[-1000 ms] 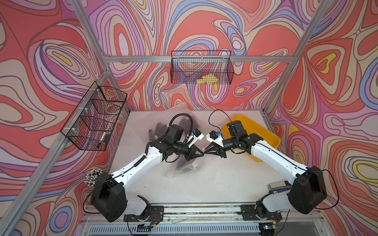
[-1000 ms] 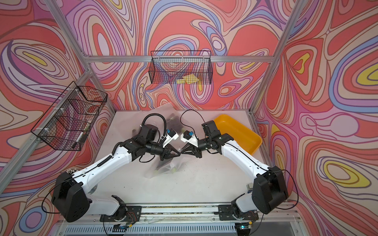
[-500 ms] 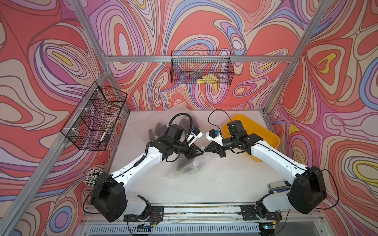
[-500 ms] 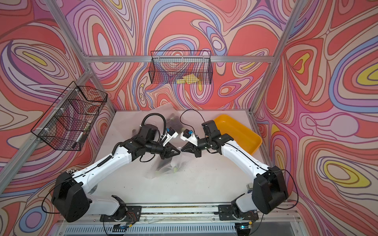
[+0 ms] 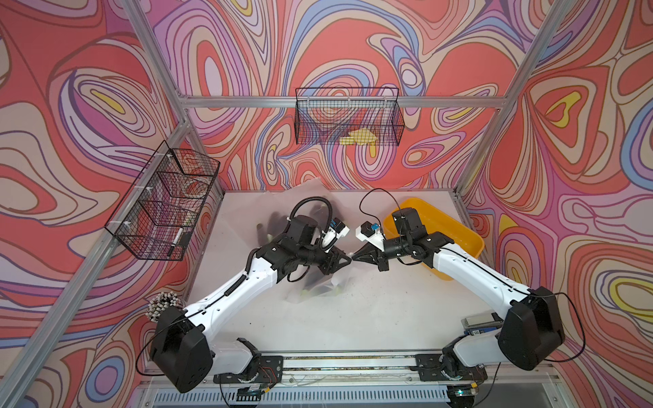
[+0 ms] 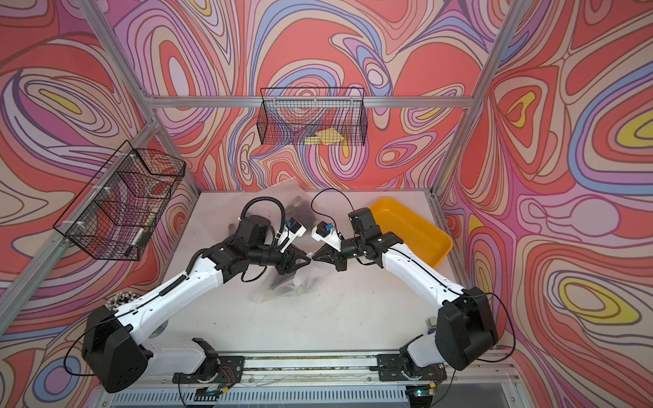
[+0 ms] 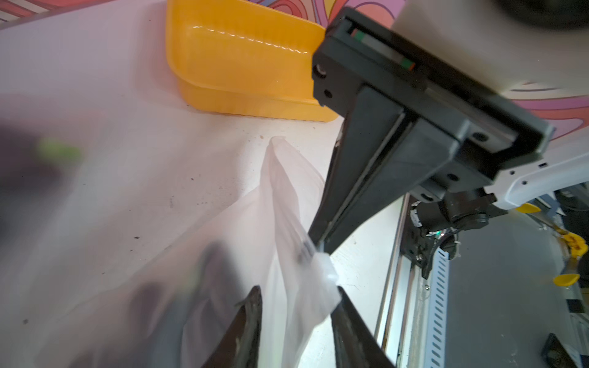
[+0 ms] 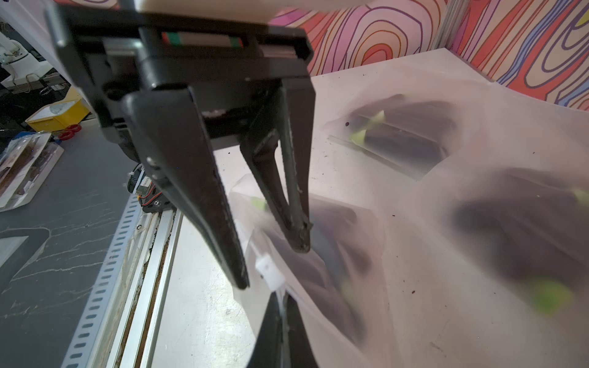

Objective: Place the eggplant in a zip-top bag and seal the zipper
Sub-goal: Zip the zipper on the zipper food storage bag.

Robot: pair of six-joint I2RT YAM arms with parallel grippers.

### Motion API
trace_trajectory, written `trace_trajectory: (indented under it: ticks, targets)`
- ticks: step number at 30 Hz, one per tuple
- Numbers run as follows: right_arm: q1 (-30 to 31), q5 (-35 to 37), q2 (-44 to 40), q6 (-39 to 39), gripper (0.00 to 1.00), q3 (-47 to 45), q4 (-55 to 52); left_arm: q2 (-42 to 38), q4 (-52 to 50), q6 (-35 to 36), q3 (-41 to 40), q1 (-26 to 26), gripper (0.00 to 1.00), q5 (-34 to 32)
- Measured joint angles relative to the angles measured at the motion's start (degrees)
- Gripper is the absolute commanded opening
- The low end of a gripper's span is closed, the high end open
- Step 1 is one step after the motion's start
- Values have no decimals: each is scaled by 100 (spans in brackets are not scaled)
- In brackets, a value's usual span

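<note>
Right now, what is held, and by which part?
Right end effector pinches the zip-top bag at its zipper edge beside the slider; left end effector open.

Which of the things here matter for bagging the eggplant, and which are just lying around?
In use: zip-top bag, eggplant inside it, white slider, right gripper shut on the bag's top edge, left gripper open either side of the bag top.

Lying about: yellow bin, rear wire basket, side wire basket, other bagged eggplants.
</note>
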Motion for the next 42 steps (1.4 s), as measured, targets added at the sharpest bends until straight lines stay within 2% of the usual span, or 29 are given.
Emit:
trace_trajectory:
  ticks: [4,9,14,27,30,36,38,40,42]
  targets:
    - [7,42,-72,57,2,-31,24,-133,-221,109,0,4,42,-275]
    - [9,66,-72,111,2,-31,33,-243,-142,101,0,-33,45,-81]
    - [9,66,-72,184,2,-31,63,-236,17,94,0,-260,42,-11]
    - [9,66,-72,227,3,-31,81,-214,203,61,0,-264,8,24]
    - [9,68,-72,227,3,-31,81,-214,195,63,0,-264,8,0]
    - [11,68,-68,223,3,-31,81,-214,179,68,0,-264,19,-131]
    - [22,68,-68,212,3,-31,74,-210,179,66,0,-264,18,-190]
    - [37,66,-68,201,3,-31,72,-201,179,63,0,-264,14,-238]
    - [48,66,-68,188,3,-31,70,-181,179,66,0,-264,15,-258]
